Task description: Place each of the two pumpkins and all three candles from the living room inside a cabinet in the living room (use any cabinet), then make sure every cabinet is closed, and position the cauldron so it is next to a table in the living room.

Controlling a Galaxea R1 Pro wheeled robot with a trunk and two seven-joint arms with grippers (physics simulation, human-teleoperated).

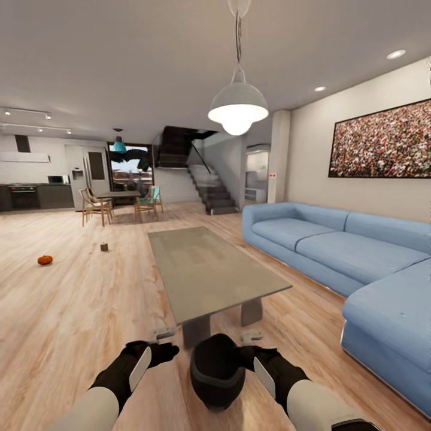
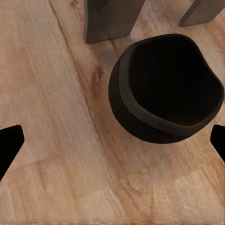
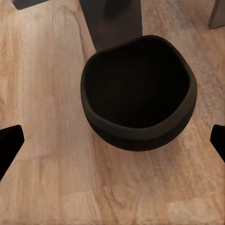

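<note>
A: Log arm pose, head view.
B: Both forearms reach forward and low, white sleeves into black wrists. Left gripper [image 1: 160, 335] and right gripper [image 1: 251, 336] sit level, angled slightly inward.
A: Jaw state?
B: Both spread wide; in each wrist view the dark fingertips [image 2: 9, 143] [image 3: 9, 140] stand at opposite frame edges, clasping nothing.

The robot has white arms [image 1: 96, 410], black wrists, and black grippers [image 1: 163, 332] with black fingers.
</note>
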